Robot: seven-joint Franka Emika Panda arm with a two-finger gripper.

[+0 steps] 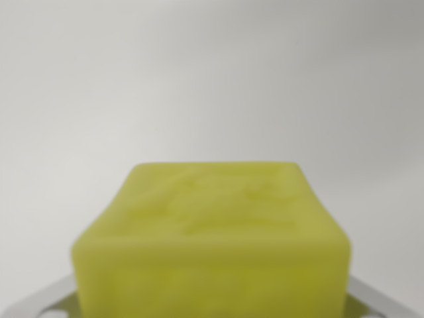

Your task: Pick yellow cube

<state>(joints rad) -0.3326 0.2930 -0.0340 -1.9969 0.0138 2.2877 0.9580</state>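
One yellow cube [212, 232] fills the lower centre of the wrist view, very close to the lens and out of focus, with a faint raised pattern on its top face. Pale metal parts of the pincer [212, 311] show at both lower corners, flanking the cube. Whether the pincer pinches the cube cannot be told. Background: plain grey-white, featureless.

The yellow cube [212, 238] filled the lower middle of the wrist view, blurred by closeness. Its top face carried a faint raised relief, its edges were rounded, and it sat squarely between the gripper's silvery fingers.
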